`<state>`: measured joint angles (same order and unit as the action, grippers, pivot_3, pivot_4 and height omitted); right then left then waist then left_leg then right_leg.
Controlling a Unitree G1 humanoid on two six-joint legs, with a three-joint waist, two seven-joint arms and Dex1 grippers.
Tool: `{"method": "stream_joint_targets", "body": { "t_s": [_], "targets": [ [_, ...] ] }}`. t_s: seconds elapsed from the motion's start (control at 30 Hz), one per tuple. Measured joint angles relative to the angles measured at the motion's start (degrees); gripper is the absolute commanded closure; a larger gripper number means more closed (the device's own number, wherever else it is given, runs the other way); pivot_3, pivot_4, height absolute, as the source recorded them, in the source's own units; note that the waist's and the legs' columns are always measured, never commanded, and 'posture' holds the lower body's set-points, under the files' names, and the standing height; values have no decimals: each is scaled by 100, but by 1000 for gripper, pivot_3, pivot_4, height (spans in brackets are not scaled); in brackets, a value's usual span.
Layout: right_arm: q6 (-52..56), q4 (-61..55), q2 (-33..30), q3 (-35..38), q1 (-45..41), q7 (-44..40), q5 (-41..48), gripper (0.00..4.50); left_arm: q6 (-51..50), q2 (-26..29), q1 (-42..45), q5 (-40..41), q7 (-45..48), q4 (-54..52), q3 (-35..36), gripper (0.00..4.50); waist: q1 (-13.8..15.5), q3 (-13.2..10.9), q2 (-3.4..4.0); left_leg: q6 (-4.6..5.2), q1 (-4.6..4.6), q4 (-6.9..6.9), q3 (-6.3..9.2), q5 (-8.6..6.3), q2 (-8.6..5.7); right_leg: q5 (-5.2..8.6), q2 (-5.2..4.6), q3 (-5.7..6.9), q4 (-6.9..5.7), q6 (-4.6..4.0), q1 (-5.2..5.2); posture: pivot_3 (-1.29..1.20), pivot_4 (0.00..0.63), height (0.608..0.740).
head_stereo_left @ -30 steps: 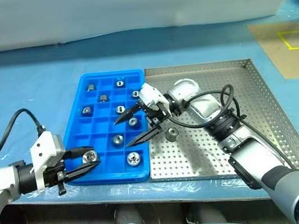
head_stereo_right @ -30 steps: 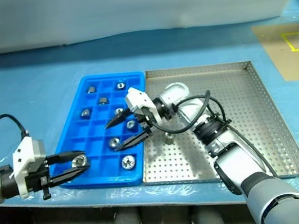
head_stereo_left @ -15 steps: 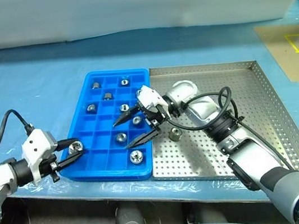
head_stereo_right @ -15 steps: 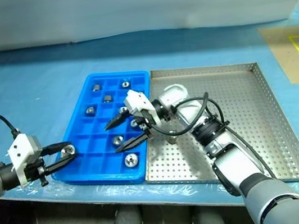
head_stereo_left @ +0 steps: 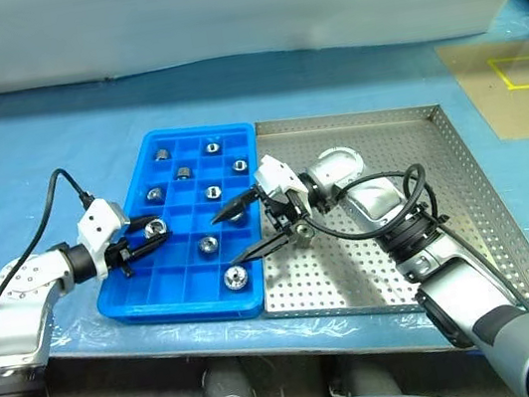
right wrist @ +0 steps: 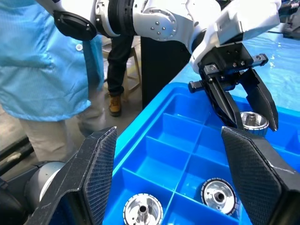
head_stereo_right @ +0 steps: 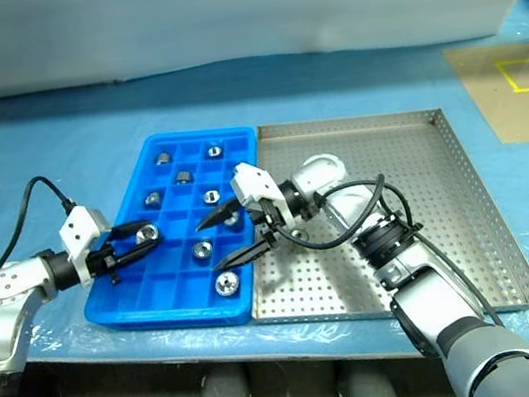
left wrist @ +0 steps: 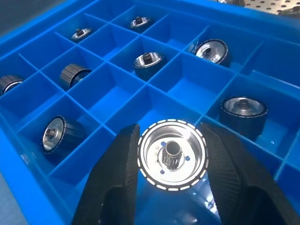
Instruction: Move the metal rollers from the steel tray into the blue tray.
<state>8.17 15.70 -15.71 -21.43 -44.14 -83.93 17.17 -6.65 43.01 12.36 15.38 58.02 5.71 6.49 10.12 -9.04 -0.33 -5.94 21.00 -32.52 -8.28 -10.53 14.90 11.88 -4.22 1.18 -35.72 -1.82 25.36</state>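
Since a second ago the left gripper [head_stereo_left: 146,234] has swung in from the near-left corner of the blue tray [head_stereo_left: 156,301] to a spot over its left-hand compartments, fingers [left wrist: 115,173] clamped on a metal roller [left wrist: 172,155].

That roller looks solid, hard and slick, so it will not give, but could squirt out of a loose pinch. The hold across its knurled rim looks like the right place. It is a squat disc whose axis, marked by the little hub, stands across the fingers, mostly upright and tilted back toward the wrist.

The right gripper [head_stereo_left: 262,224] hangs over the seam with the steel tray [head_stereo_left: 464,187], fingers spread wide and empty. Other rollers already sit in compartments, some flat, some on edge.
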Motion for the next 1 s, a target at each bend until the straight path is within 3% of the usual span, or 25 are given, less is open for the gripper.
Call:
{"method": "stream_joint_targets", "body": {
  "t_s": [0.37, 0.73, 0.77, 0.97, 1.0],
  "targets": [
    [60, -90, -113, 30, 68, 62, -2, 844, 524, -491, 640, -398, -204, 720, -337, 2819, -1, 2, -3, 0, 4, -6, 1, 0, 0, 0, -2, 2, -1, 0, -1, 276, 150, 740],
    [115, -248, -209, 34, 227, 176, -17, 844, 660, -545, 750, -544, -176, 923, -585, 2819, -13, 2, -3, -1, 3, -6, 2, 0, 0, 0, -1, 1, -2, 0, 0, 260, 150, 740],
    [116, -282, -217, 35, 227, 185, -17, 844, 642, -538, 752, -530, -167, 923, -582, 2088, -15, 2, -3, -1, 3, -6, 2, 0, 0, 0, -1, 1, -2, 0, -1, 260, 150, 740],
    [116, -297, -223, 42, 229, 227, -18, 844, 557, -477, 773, -435, -110, 918, -555, 153, -13, 2, -4, -1, 1, -6, 2, 0, -1, 0, -2, 1, -3, 0, -2, 265, 150, 740],
    [115, -297, -223, 42, 229, 231, -18, 844, 626, -478, 795, -486, -189, 942, -556, 67, -13, 2, -4, -1, 1, -6, 2, 0, 0, 0, -2, 1, -3, 0, -2, 265, 150, 740]
  ]
}}
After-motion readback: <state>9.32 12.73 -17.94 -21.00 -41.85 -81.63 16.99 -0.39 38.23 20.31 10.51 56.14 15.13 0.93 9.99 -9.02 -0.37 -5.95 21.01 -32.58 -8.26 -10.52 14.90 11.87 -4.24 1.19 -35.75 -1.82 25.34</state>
